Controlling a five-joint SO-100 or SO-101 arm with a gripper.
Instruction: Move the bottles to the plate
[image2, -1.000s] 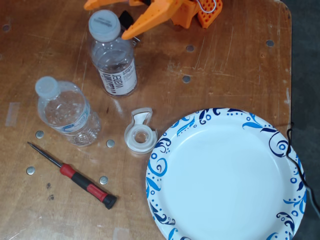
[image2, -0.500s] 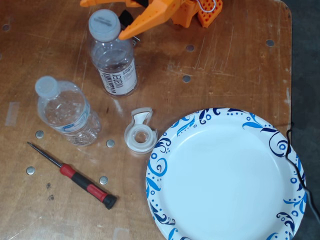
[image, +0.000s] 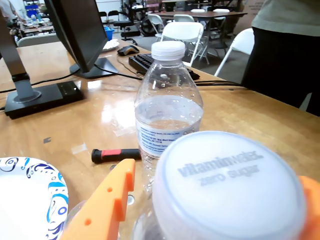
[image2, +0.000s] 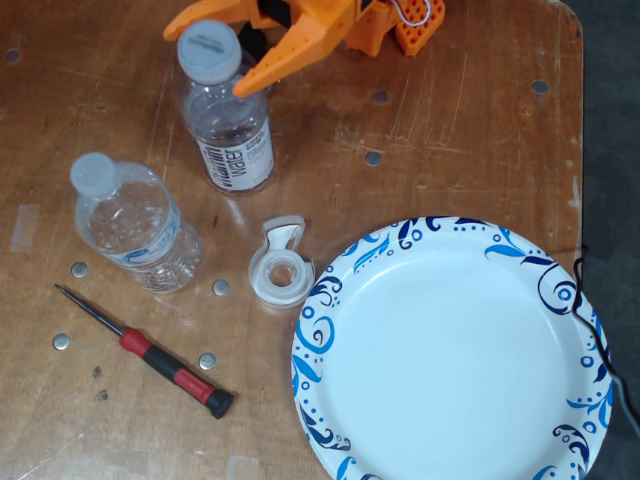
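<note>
Scuffed wooden bench (image2: 450, 120), empty plate (image2: 450, 350). Orange claw (image2: 208, 52) spread around the vitamin-water bottle (image2: 228, 125), not squeezing yet. Ribbed bottle (image2: 135, 225) stands nearby. Thin, slippery plastic, probably light; I'd grip below the cap.

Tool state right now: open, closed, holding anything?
Tool: open, one finger on each side of the capped neck of the white-labelled bottle; not yet clamped.

Both views are bright and evenly lit, with soft, faint shadows. In the wrist view, glare washes the far worktop (image: 107, 112), and the near cap (image: 227, 187) is blurred. The fixed view is sharp, with a pale sheen on the worktop (image2: 450, 120).
</note>
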